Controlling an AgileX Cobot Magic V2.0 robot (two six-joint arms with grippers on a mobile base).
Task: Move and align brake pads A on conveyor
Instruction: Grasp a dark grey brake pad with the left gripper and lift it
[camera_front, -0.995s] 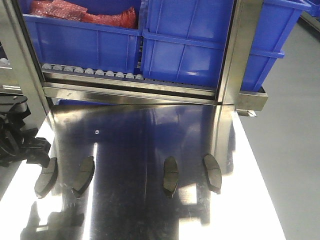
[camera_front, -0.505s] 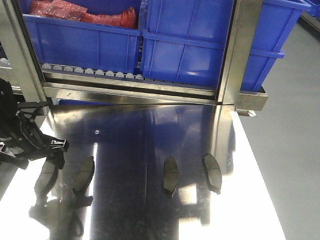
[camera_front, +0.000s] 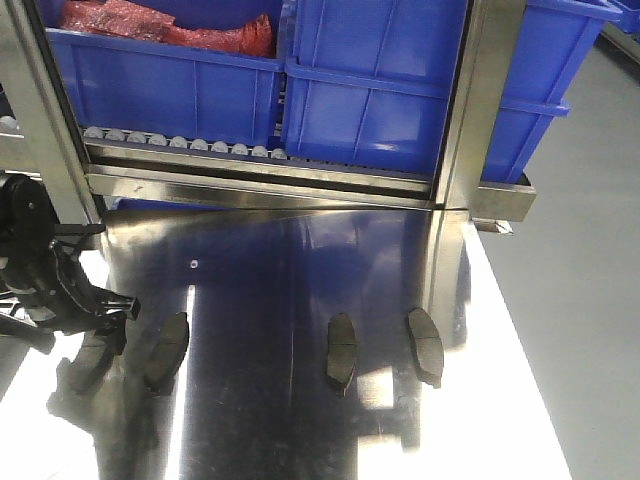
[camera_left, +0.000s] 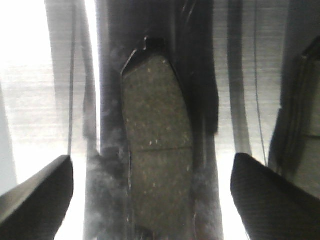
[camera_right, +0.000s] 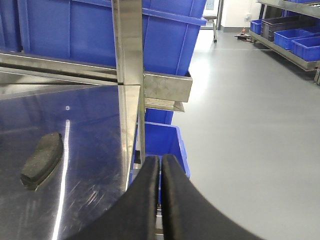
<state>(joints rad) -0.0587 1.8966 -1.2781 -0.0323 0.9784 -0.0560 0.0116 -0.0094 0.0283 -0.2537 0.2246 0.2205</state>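
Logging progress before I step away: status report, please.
Left gripper open, straddling leftmost grey curved brake pad. Right gripper shut, empty. Other three pads on shiny steel tabletop; roller track in view behind it. Nothing blocking.

White glare streaks the steel tabletop (camera_front: 260, 400) at near left — blue reflections darken its middle. The left wrist view is blown out at left, hazy, its fingertips (camera_left: 35, 200) blurred; the right wrist view is sharp and bright.
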